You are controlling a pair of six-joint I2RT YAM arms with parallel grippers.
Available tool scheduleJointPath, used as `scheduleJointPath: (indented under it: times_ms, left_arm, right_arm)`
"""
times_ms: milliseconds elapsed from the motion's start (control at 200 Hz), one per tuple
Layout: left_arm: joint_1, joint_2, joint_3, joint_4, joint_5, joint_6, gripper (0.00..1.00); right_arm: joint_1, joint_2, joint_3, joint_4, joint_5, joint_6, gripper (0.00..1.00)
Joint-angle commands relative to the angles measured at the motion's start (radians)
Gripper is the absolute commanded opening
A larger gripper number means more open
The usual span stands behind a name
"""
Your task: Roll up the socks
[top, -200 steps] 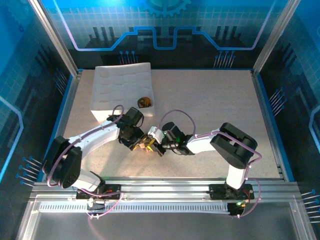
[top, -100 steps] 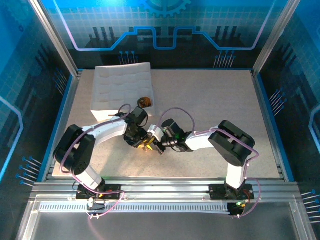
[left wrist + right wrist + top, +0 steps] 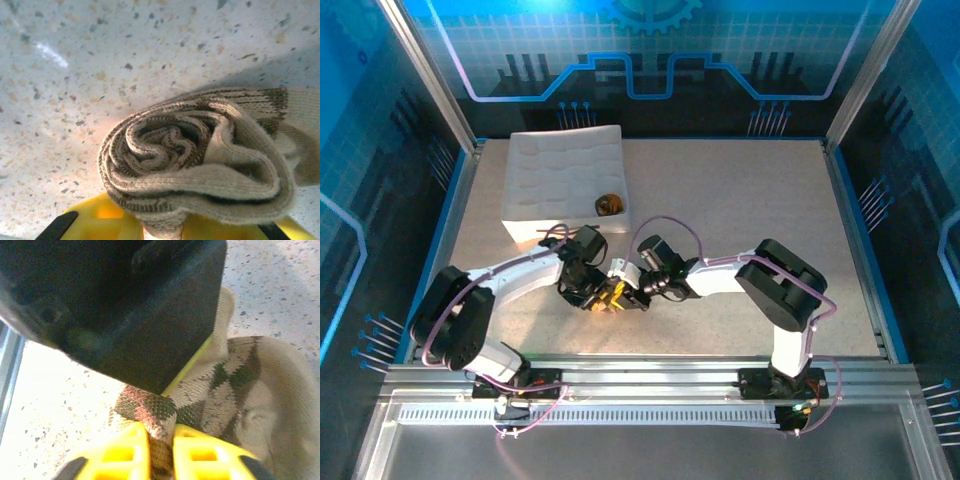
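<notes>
While the left gripper point(image 3: 161, 231) clamps the coiled end of the argyle sock point(image 3: 195, 165) and the right gripper point(image 3: 160, 450) pinches its loose cuff, near the front edge of the table point(image 3: 740, 200), left of centre, rolling seems nearly done; next, the cuff probably needs tucking over the roll.

L end effector point(image 3: 162, 231), R end effector point(image 3: 161, 452) tip-to-tip, clamped.

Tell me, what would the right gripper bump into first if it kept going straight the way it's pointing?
The argyle sock: the right gripper is pinching its fabric, so it is touching it now. Just behind the sock sits the black body of the left gripper, probably next, though the depth is hard to judge.
</notes>
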Motion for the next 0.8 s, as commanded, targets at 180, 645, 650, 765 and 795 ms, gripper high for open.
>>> scheduleJointPath:
  times_ms: [180, 645, 650, 765, 795]
  left_arm:
    - [-0.016, 0.241, 0.099, -0.264, -0.043, -0.047, 0.12]
    - [0.013, 0.345, 0.192, -0.251, -0.036, 0.005, 0.11]
    - [0.013, 0.345, 0.193, -0.250, -0.036, 0.005, 0.11]
    - [0.020, 0.347, 0.203, -0.241, -0.030, 0.019, 0.10]
    - [0.020, 0.344, 0.204, -0.237, -0.027, 0.025, 0.10]
  right_arm:
    - [0.119, -0.232, -0.209, 0.156, 0.321, -0.056, 0.50]
    - [0.239, -0.092, -0.095, 0.128, 0.512, -0.107, 0.51]
    - [0.239, -0.088, -0.093, 0.127, 0.514, -0.107, 0.51]
    - [0.239, -0.036, -0.062, 0.104, 0.551, -0.111, 0.48]
    - [0.239, -0.022, -0.050, 0.085, 0.561, -0.115, 0.47]
